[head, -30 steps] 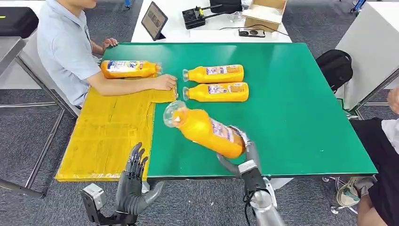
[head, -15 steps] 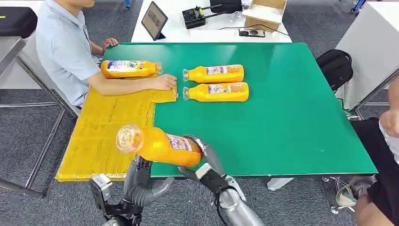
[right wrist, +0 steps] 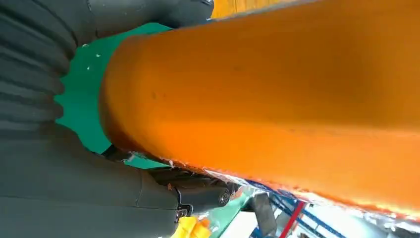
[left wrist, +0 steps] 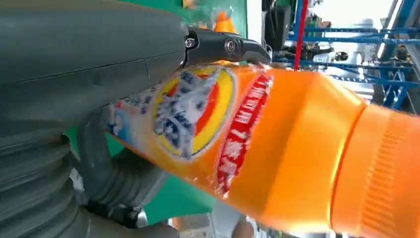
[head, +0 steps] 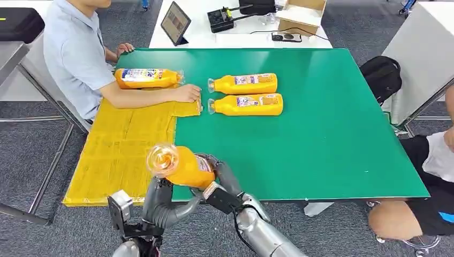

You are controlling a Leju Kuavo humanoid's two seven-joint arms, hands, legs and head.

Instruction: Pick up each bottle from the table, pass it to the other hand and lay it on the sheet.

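Both hands on the bottle (head: 182,166) at the table (head: 321,134) edge — right hand (head: 222,182) gripping, left hand (head: 160,201) closing under — right must let go.

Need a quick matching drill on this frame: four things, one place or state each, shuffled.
Things:
1. held bottle
2. bottle by the person
3. pair of bottles
4. tablet

States:
A. side by side on the green table
B. lying on the far end of the yellow sheet
C. propped on the white table behind
D. between the right hand and left hand

Pairs: 1-D, 2-B, 3-A, 4-C
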